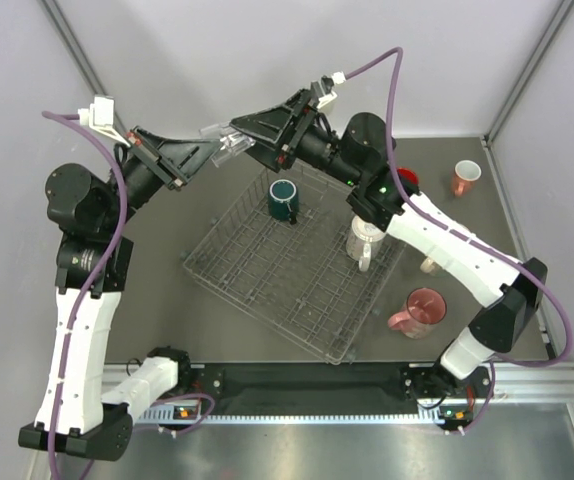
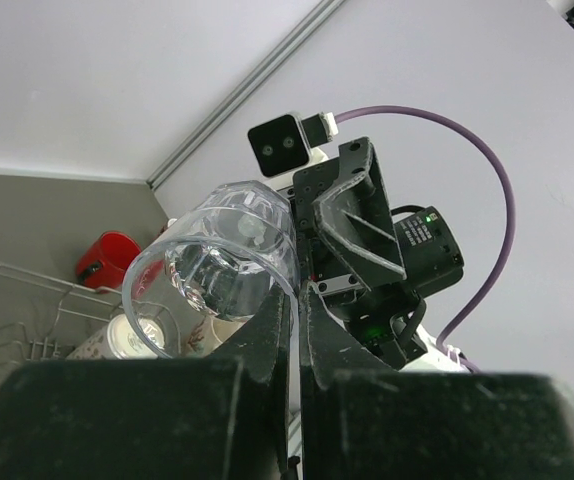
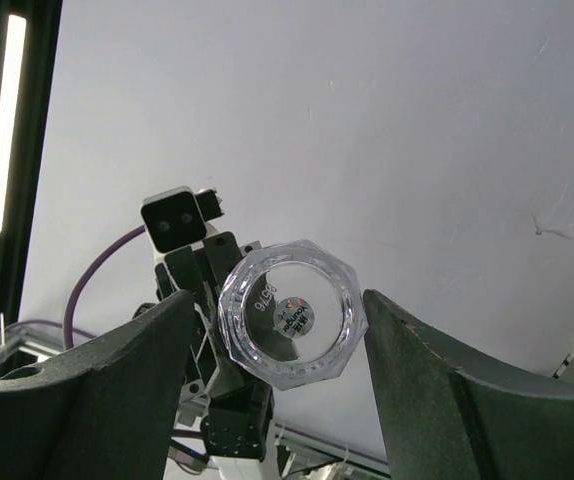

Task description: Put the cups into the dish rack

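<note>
Nearest the arm bases, right of centre, a pink mug [image 1: 422,310] rests on the surface [image 1: 217,320], just outside the rack's right-hand edge. The rack [image 1: 267,290] sits mid-surface, turned corner-on to the arms.

Contents of the rack:
- A teal mug [image 1: 285,198] stands mouth-down near the far corner.
- A cream mug [image 1: 365,240] sits at the right edge, partly under the right arm.

Beyond the far corner, the glass [image 1: 225,143] is held clear of the surface, lying on its side between the two arms.
- The left fingers [image 2: 267,345] are pinched almost together on the wall of the glass at its rim. The mouth faces the left wrist camera.
- The right fingers [image 3: 137,380] are spread wide, one on each side of the eight-sided base, which carries a round sticker.
- The right wrist view does not settle whether either finger touches the glass. They lie very close to it.

Further back on the right:
- A red mug [image 1: 408,179] stands on the surface, largely hidden behind the right arm.
- A small salmon mug [image 1: 464,177] stands upright near the far right corner, well apart from the rack.
</note>
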You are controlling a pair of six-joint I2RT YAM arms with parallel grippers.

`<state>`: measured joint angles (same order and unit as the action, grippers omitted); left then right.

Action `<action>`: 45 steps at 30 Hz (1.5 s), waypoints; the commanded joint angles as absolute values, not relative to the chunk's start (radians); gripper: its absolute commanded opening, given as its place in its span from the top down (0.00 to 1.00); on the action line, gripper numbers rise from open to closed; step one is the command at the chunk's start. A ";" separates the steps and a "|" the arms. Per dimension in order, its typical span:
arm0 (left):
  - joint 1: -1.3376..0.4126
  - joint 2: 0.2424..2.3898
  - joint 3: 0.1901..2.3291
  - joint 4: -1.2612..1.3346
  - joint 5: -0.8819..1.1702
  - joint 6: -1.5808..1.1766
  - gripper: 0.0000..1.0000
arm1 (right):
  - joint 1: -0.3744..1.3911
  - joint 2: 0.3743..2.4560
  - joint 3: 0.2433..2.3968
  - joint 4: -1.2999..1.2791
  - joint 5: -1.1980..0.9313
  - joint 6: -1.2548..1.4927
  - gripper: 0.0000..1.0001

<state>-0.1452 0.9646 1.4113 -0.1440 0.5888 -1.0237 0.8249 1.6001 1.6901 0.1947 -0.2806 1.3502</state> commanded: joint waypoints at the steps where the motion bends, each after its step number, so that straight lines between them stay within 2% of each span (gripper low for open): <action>1: -0.149 0.948 1.410 -0.104 0.615 -1.025 1.00 | 0.851 1.597 1.709 0.265 -0.282 1.362 0.33; 4: -0.150 0.954 1.413 -0.103 0.632 -1.026 1.00 | 0.859 1.603 1.709 0.270 -0.291 1.358 0.47; 5: -0.149 0.959 1.413 -0.101 0.640 -1.028 1.00 | 0.861 1.603 1.703 0.278 -0.291 1.356 0.61; 6: -0.149 0.960 1.413 -0.100 0.652 -1.029 1.00 | 0.861 1.598 1.686 0.288 -0.296 1.355 0.71; 7: -0.149 0.959 1.411 -0.100 0.660 -1.029 1.00 | 0.861 1.594 1.677 0.296 -0.295 1.347 0.90; 8: -0.149 0.963 1.411 -0.103 0.666 -1.026 1.00 | 0.859 1.591 1.672 0.293 -0.295 1.336 1.00; 10: -0.149 0.969 1.420 -0.159 0.666 -1.003 1.00 | 0.853 1.577 1.678 0.259 -0.295 1.269 1.00; 11: -0.149 0.983 1.445 -0.213 0.661 -0.962 0.92 | 0.848 1.572 1.683 0.188 -0.288 1.237 1.00; 12: -0.149 0.989 1.459 -0.316 0.651 -0.941 0.77 | 0.844 1.554 1.684 0.155 -0.278 1.205 1.00; 13: -0.150 0.994 1.469 -0.372 0.638 -0.921 0.54 | 0.839 1.543 1.683 0.118 -0.269 1.137 1.00; 14: -0.149 0.999 1.479 -0.405 0.637 -0.882 0.45 | 0.828 1.534 1.678 0.045 -0.261 1.103 1.00; 16: -0.149 0.997 1.486 -0.500 0.615 -0.847 0.14 | 0.819 1.496 1.648 -0.029 -0.224 0.993 1.00; 17: -0.149 0.996 1.496 -0.527 0.603 -0.809 0.04 | 0.818 1.473 1.626 -0.094 -0.207 0.947 1.00; 18: -0.149 0.996 1.503 -0.595 0.589 -0.789 0.02 | 0.816 1.462 1.617 -0.145 -0.160 0.896 1.00; 20: -0.149 0.999 1.532 -0.671 0.516 -0.729 0.02 | 0.819 1.444 1.592 -0.222 -0.106 0.743 1.00; 24: -0.149 1.017 1.574 -0.793 0.424 -0.666 0.02 | 0.863 1.367 1.416 -0.368 0.171 0.487 1.00; 30: -0.150 1.054 1.597 -0.870 0.394 -0.637 0.03 | 0.954 1.289 1.095 -0.365 0.546 0.445 1.00; 35: -0.149 1.066 1.597 -0.888 0.387 -0.634 0.04 | 0.966 1.268 0.896 -0.195 0.656 0.468 1.00; 38: -0.149 1.072 1.597 -0.908 0.390 -0.629 0.05 | 0.966 1.317 0.871 -0.180 0.736 0.508 1.00; 45: -0.149 1.080 1.611 -0.925 0.405 -0.620 0.05 | 0.966 1.368 0.818 0.026 0.678 0.442 1.00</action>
<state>-0.1467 1.0763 1.5711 -0.9173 0.3996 -0.6472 0.9573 1.3457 0.8169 -0.1513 0.6540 0.4767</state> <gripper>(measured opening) 0.952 0.483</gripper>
